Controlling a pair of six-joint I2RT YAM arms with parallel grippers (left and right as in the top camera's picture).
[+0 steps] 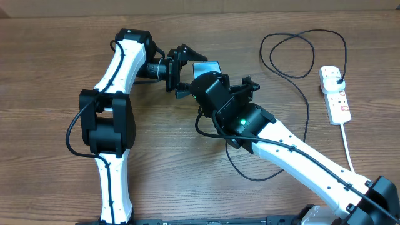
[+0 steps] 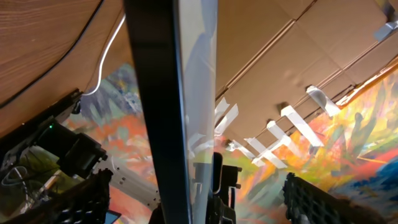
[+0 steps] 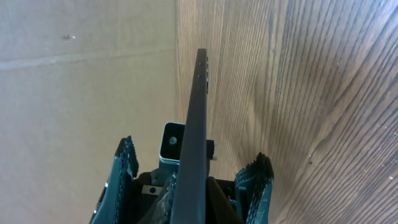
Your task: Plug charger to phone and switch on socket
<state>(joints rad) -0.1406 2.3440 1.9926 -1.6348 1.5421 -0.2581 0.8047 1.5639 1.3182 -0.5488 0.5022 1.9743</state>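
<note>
Phone point(image 3: 194, 124) edge-on (between right jaws)

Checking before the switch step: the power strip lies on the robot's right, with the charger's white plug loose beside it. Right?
Not quite. The power strip does lie on the right, but the white plug sits in its far end, not loose beside it; the overhead view shows this.

table point(image 1: 50, 75): brown wood grain | wall point(image 3: 81, 74): plain cardboard; white tape strips point(image 2: 297, 124) | beyond: colourful mural point(image 2: 354, 143)
</note>
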